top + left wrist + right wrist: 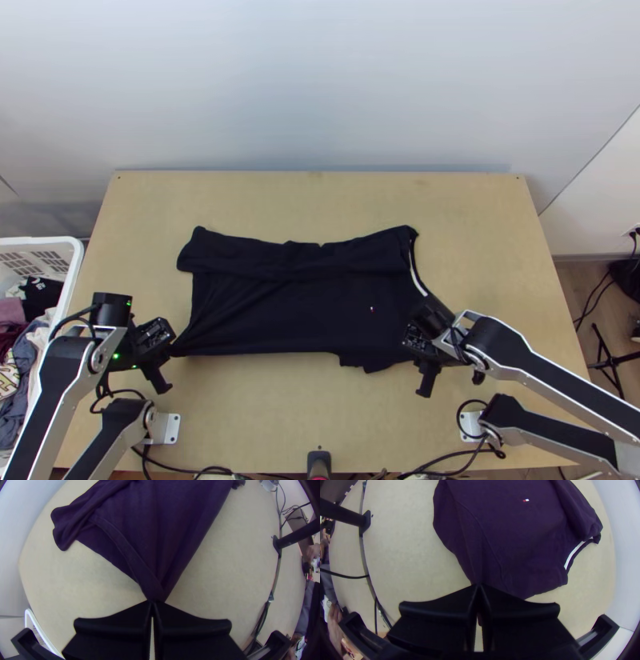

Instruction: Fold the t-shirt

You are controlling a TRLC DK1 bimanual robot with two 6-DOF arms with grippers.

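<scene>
So I've got the dark t-shirt (296, 308) lying sideways across the middle of the wooden table (320, 424), mostly flat, with a few creases fanning out from the corner on my left. My left gripper (171, 350) is closed up tight on that corner, right at the hem, and the cloth narrows to a point where the fingers pinch it. My right gripper (410, 344) is closed too, fingertips together on the near edge by the other end of the shirt, close to the shoulder.

There's a white strip (414, 272) along that right end, and the little red and white logo (526, 500) faces up on the chest. Just beside my right gripper a short bit of cloth sticks out toward the table's near edge. Along the far side it looks like a layer is folded over lengthwise, but dark on dark is rough to read, so don't hold me to it.

Off the table's left side sits a white basket (74, 268) with a jumble of clothes (12, 344) in it.
</scene>
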